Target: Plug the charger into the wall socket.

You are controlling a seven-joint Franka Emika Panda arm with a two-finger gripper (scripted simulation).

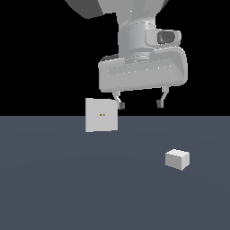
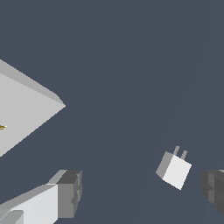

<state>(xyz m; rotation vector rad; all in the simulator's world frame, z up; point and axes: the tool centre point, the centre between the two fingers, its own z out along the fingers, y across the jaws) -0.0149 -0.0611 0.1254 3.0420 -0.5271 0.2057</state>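
Charger (image 1: 177,159) lying free on the worktop (image 1: 67,188), toward the exterior view's right, prongs showing in the wrist view (image 2: 175,169). Well apart from the wall socket (image 1: 101,115), upright near the far edge. Claw (image 1: 139,103) hanging above, released, grasping nothing. Nothing done yet: pickup, alignment and insertion all left.

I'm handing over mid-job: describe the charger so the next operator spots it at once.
Start from the dark grey floor and the upright square wall socket at the exterior view's left. The charger lies on the floor toward that view's right, below the open gripper. It is a small off-white block, far smaller than the plate, and the wrist view shows two short prongs on one end.
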